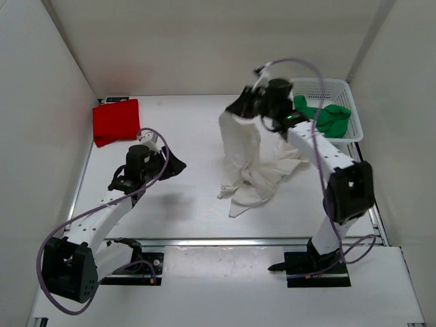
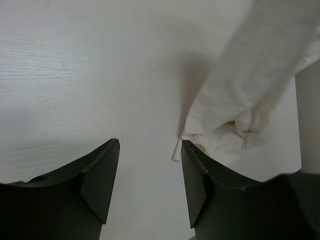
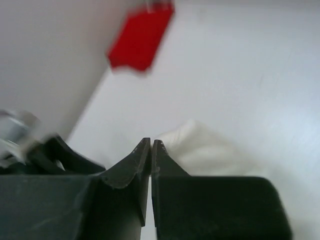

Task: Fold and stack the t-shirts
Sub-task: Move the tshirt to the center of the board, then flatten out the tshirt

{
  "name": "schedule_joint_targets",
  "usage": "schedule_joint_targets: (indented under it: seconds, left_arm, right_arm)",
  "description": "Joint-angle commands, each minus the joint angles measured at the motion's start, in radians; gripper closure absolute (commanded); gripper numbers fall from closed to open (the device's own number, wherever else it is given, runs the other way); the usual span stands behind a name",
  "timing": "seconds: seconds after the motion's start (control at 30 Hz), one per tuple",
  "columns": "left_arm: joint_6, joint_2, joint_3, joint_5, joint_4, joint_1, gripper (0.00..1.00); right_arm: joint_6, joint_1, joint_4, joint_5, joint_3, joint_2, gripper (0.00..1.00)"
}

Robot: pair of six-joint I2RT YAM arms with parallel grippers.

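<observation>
The right end effector [image 3: 151, 146] pinches the half-lifted white t-shirt [image 1: 251, 163], while the left end effector [image 2: 150, 172] hovers spread above the tabletop [image 2: 75, 75].

A white plastic mesh basket [image 1: 337, 88] sits at the far right corner of the white tabletop [image 1: 191, 129] — close against the right wall panel [image 1: 402, 102]. Well left of the basket, at the far left corner, lies a small dark flat item [image 1: 116, 99] — too small to identify.

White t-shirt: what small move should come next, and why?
Probably the left gripper should ease forward and close on the white t-shirt at its nearest corner: the right gripper holds it lifted, lower part crumpled on the table, and the left jaws stand open.
</observation>
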Motion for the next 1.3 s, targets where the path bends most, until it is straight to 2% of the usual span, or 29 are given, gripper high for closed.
schedule_joint_targets:
  seconds: [0.0, 0.07, 0.13, 0.2, 0.23, 0.27, 0.3, 0.37, 0.4, 0.43, 0.47, 0.53, 0.6, 0.63, 0.67, 0.7, 0.73, 0.8, 0.9, 1.07, 1.13, 1.27]
  left_arm:
    - [-0.004, -0.087, -0.041, -0.037, -0.008, 0.032, 0.37]
    - [-0.028, -0.121, -0.070, -0.009, 0.012, 0.086, 0.37]
    - [-0.024, -0.147, -0.060, -0.033, -0.032, 0.108, 0.37]
    - [-0.022, -0.160, -0.061, -0.057, -0.057, 0.120, 0.38]
    - [-0.028, -0.167, -0.066, -0.047, -0.055, 0.121, 0.38]
    - [-0.040, -0.172, -0.081, -0.049, -0.045, 0.120, 0.38]
    - [-0.057, -0.169, -0.089, -0.053, -0.029, 0.097, 0.38]
    - [-0.077, -0.142, -0.104, -0.072, -0.002, 0.045, 0.39]
    - [-0.117, -0.132, -0.113, -0.076, 0.018, 0.007, 0.40]
    - [-0.137, -0.112, -0.127, -0.073, 0.050, -0.010, 0.41]
    - [-0.171, -0.106, -0.136, -0.069, 0.090, -0.020, 0.42]
    - [-0.223, -0.108, -0.167, -0.060, 0.136, -0.030, 0.43]
    - [-0.237, -0.103, -0.169, -0.098, 0.130, -0.035, 0.42]
    - [-0.249, -0.095, -0.179, -0.118, 0.146, -0.037, 0.39]
    - [-0.260, -0.068, -0.181, -0.122, 0.168, -0.040, 0.37]
    - [-0.280, -0.028, -0.184, -0.119, 0.182, -0.044, 0.36]
    - [-0.296, 0.003, -0.181, -0.089, 0.205, -0.040, 0.36]
    - [-0.324, 0.111, -0.178, -0.076, 0.259, -0.059, 0.37]
    - [-0.370, 0.223, -0.176, -0.099, 0.322, -0.083, 0.39]
    - [-0.445, 0.363, -0.208, -0.110, 0.409, -0.066, 0.36]
    - [-0.461, 0.443, -0.189, -0.090, 0.445, -0.060, 0.36]
    - [-0.481, 0.537, -0.143, -0.075, 0.477, -0.082, 0.45]
  right_arm:
    - [-0.033, 0.182, 0.050, 0.084, -0.128, -0.012, 1.00]
    - [-0.015, 0.248, 0.084, 0.074, -0.161, 0.036, 1.00]
    - [-0.024, 0.325, 0.045, 0.089, -0.105, 0.083, 1.00]
    - [-0.059, 0.357, -0.074, 0.151, -0.023, 0.117, 0.98]
    - [-0.082, 0.373, -0.110, 0.169, 0.012, 0.125, 0.92]
    - [-0.091, 0.376, -0.171, 0.208, 0.032, 0.111, 0.80]
    - [-0.099, 0.376, -0.185, 0.242, 0.022, 0.094, 0.75]
    - [-0.085, 0.358, -0.157, 0.290, -0.072, -0.031, 0.58]
    - [-0.066, 0.342, -0.114, 0.302, -0.168, -0.114, 0.53]
    - [-0.062, 0.313, -0.080, 0.304, -0.255, -0.157, 0.44]
    - [-0.047, 0.287, -0.069, 0.307, -0.343, -0.233, 0.42]
    - [-0.036, 0.244, -0.055, 0.360, -0.494, -0.341, 0.43]
    - [-0.001, 0.175, -0.046, 0.399, -0.662, -0.465, 0.52]
    - [0.036, 0.107, -0.034, 0.391, -0.760, -0.505, 0.55]
    - [0.071, 0.030, -0.012, 0.368, -0.858, -0.516, 0.63]
    - [0.094, -0.007, -0.002, 0.342, -0.891, -0.550, 0.67]
    - [0.108, -0.077, 0.006, 0.330, -0.961, -0.564, 0.68]
    - [0.117, -0.176, 0.029, 0.356, -1.038, -0.576, 0.68]
    - [0.117, -0.247, 0.067, 0.408, -1.093, -0.570, 0.58]
    - [0.106, -0.268, 0.086, 0.465, -1.081, -0.452, 0.46]
    - [0.119, -0.275, 0.139, 0.459, -1.081, -0.411, 0.46]
    - [0.133, -0.290, 0.245, 0.433, -1.060, -0.320, 0.46]
